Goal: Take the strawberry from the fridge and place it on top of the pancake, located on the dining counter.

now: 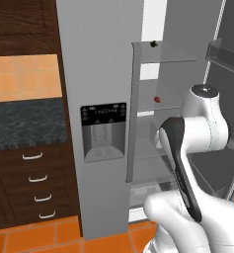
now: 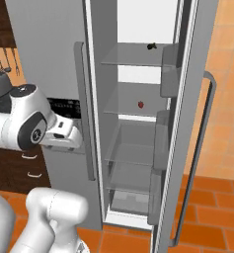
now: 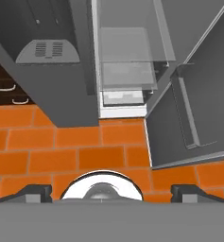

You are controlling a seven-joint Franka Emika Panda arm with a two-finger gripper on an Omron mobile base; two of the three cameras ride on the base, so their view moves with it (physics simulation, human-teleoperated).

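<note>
- Dark wood drawers (image 1: 37, 185) with pale handles stand at far left, under a dark speckled counter (image 1: 24, 123) and orange wall tiles (image 1: 24, 79).
- The fridge (image 1: 96, 64) is next: left door closed, black dispenser panel (image 1: 103, 131) on its face; right door (image 2: 197, 123) swung wide.
- Inside, glass shelves are exposed. The strawberry (image 2: 140, 104) lies on the second shelf (image 2: 126, 106) from the top, toward its right side, touching nothing else.
- A small blackish item (image 2: 151, 46) sits on the shelf above, near the back.
- The white arm (image 1: 197, 128) stands before the open compartment, well apart from the berry.
- The gripper (image 3: 111, 191) points down at the orange floor tiles (image 3: 61, 151) in front of the fridge base; fingertips (image 3: 35, 191) spread wide, released, grasping nothing.
</note>
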